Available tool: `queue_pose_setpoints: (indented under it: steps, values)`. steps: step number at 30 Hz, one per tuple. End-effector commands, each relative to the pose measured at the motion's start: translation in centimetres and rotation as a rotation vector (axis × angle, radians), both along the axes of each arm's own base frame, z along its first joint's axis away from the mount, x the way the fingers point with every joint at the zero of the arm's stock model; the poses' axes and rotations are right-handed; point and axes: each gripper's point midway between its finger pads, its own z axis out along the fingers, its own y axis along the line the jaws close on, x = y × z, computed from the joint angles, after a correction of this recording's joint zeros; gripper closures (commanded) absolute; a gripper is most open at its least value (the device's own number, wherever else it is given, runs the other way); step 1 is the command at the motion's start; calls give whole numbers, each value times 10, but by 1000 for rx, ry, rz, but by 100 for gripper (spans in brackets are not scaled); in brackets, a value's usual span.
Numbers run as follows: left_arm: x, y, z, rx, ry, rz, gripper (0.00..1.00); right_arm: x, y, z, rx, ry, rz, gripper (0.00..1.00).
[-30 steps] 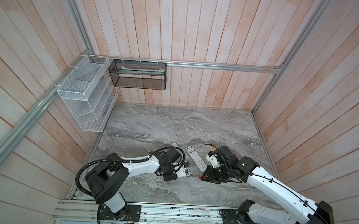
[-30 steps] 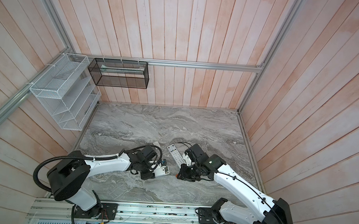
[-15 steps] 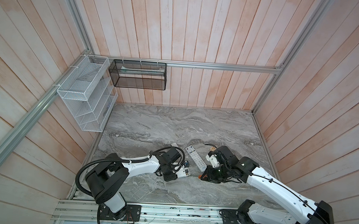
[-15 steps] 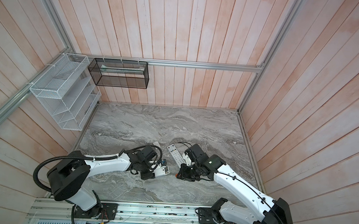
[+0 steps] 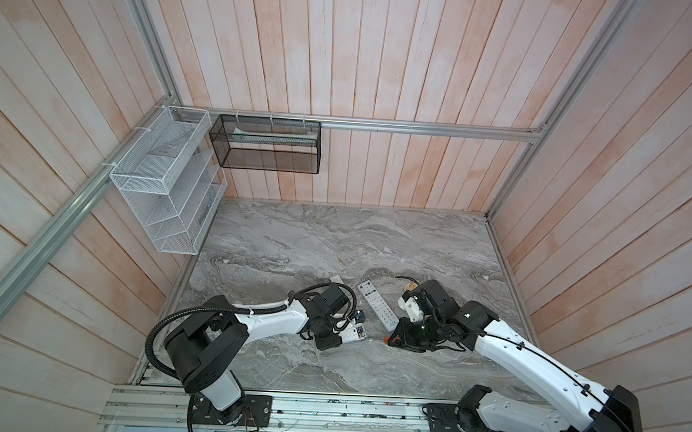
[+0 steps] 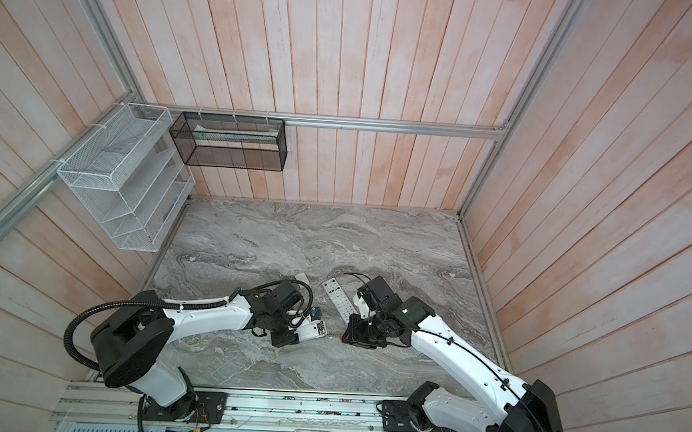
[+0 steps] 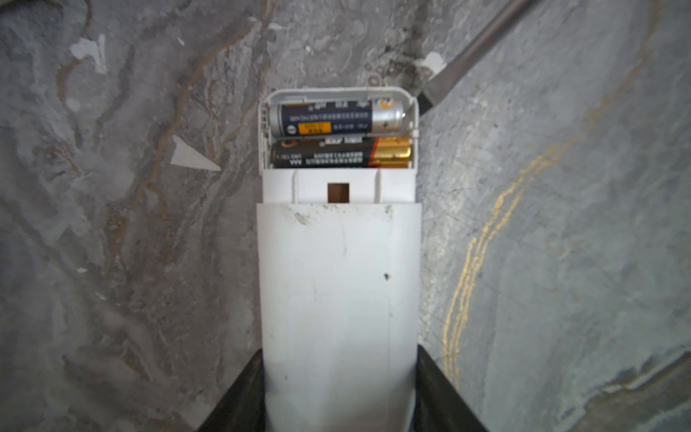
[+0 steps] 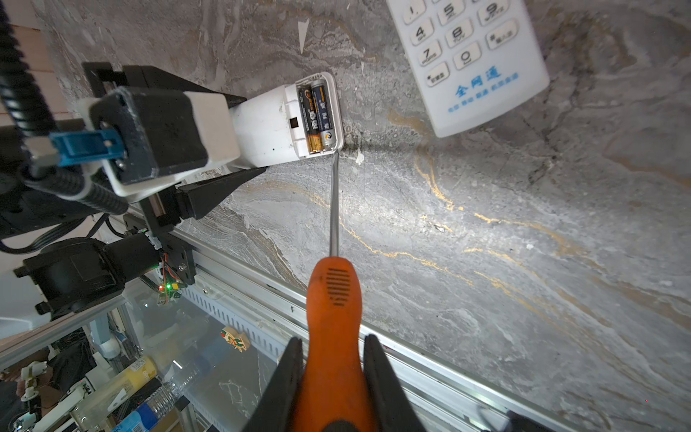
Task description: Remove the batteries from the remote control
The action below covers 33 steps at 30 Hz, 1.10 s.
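Two AAA batteries (image 7: 329,119) are seen side by side in the uncovered compartment at one end of a white remote (image 7: 338,284) on the marbled surface (image 8: 486,262). The remote's other end is clamped in the jaws of the left gripper (image 7: 338,389). An orange-handled screwdriver (image 8: 334,291) is grasped by the jaws of the right gripper (image 8: 332,370), its tip set at the compartment's outer corner; contact cannot be told. A second remote (image 8: 475,63), keypad up, is lying near.

Orange-handled screwdriver (image 8: 334,295) — white wire rack (image 5: 147,178)
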Motion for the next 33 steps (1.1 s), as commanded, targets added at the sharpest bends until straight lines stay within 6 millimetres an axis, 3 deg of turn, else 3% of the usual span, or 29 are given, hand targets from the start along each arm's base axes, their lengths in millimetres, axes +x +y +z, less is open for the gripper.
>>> queue_pose_setpoints:
  steps: [1, 33]
  values:
    - [-8, 7, -12, 45, 25, -8, 50, 15, 8, 11, 31, -64, 5, 97]
    - [-10, 10, -19, 68, 46, -5, 50, 18, 14, 22, 53, -73, 27, 97]
